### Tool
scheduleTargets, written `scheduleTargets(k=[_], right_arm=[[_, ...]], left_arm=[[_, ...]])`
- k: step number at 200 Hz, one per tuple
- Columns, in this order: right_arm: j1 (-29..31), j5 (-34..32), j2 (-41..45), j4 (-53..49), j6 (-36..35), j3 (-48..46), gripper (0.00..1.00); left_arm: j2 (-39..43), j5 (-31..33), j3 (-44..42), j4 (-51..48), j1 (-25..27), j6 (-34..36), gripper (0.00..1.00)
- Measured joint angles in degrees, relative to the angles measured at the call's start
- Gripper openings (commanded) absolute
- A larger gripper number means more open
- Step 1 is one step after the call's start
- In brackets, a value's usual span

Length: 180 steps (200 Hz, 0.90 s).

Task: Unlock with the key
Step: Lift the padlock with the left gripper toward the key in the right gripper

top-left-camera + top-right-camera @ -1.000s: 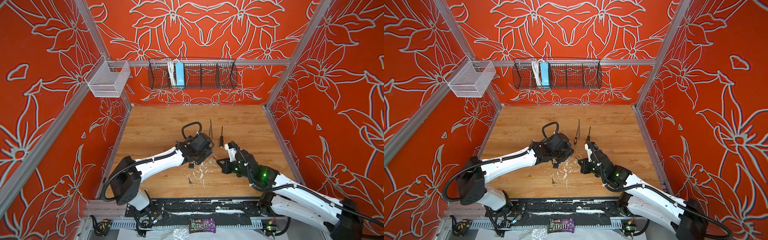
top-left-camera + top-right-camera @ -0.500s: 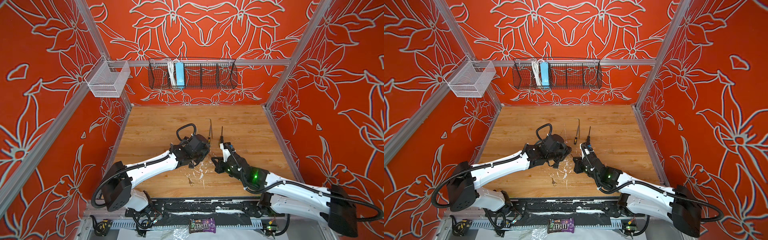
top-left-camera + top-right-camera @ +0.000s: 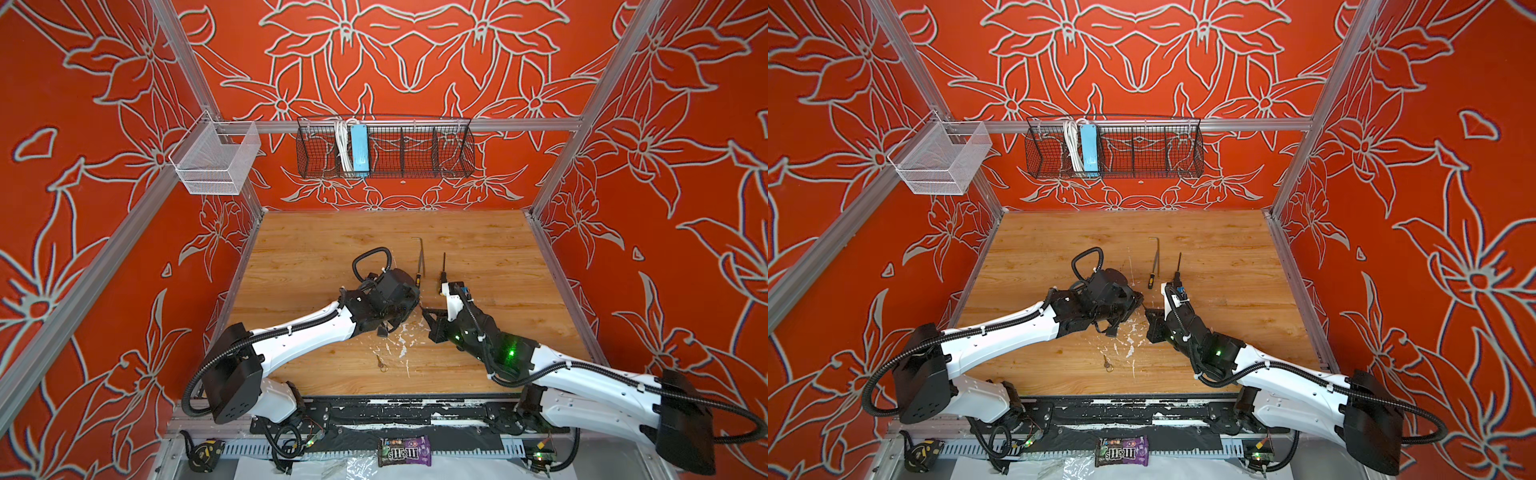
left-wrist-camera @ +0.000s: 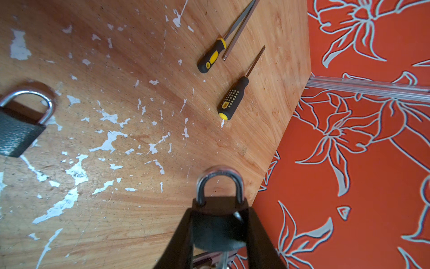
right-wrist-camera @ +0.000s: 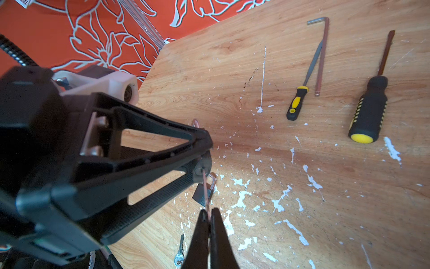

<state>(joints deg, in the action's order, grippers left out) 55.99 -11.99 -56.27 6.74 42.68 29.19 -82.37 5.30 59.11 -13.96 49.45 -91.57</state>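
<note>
Two padlocks are in the scene. The held padlock (image 4: 216, 230) is clamped by its body between the fingers of the left gripper (image 4: 220, 210). It is lifted off the table (image 3: 332, 249), just short of the handle end of the flathead screwdriver (image 3: 443, 270), on the left arm's side. The loose padlock (image 4: 18, 125) lies flat on the wood, farther from that screwdriver, toward the left arm's base.

There are two keys. The key (image 5: 205, 186) is pinched in the tightly closed right gripper (image 5: 209, 213), with its tip at the keyhole in the held padlock's underside. How deep it sits cannot be told. The spare key (image 5: 179, 253), on a small ring, lies farther from the screwdriver than the loose padlock does, toward the table's front edge.

Three hand tools lie together: the screwdriver, a small file (image 5: 296, 102) just beside it, and a hex key (image 5: 322, 58) touching the file's blade.

On the walls well beyond the screwdriver's tip hang one black wire basket (image 3: 453, 153) and one white mesh basket (image 3: 216, 162). Only the top views show them.

In both top views the wrists hide both grips. The left wrist view alone shows the held padlock's shackle seated in the body at both legs. The right wrist view alone shows the key meeting the keyhole.
</note>
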Motion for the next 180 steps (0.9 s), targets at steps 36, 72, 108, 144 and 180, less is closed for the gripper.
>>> scheduleTargets(k=[36,72,108,144,180], right_arm=[[0.0,0.0,-0.9,0.7,0.0,0.0,0.00],[0.0,-0.1,-1.5,1.6,0.1,0.0,0.00],[0.0,-0.2,-1.6,1.7,0.6,0.0,0.00],[-0.7,0.5,-1.4,1.6,2.0,0.0,0.00],[-2.3,2.8,-0.7,0.5,4.4,0.5,0.00]], left_arm=[[0.0,0.0,0.0,0.1,0.0,0.0,0.00],[0.0,-0.1,0.0,0.1,0.0,0.0,0.00],[0.0,-0.5,0.0,0.2,0.0,0.2,0.00],[0.0,-0.4,0.0,0.1,0.0,0.5,0.00],[0.0,0.0,0.0,0.7,0.2,0.5,0.00]])
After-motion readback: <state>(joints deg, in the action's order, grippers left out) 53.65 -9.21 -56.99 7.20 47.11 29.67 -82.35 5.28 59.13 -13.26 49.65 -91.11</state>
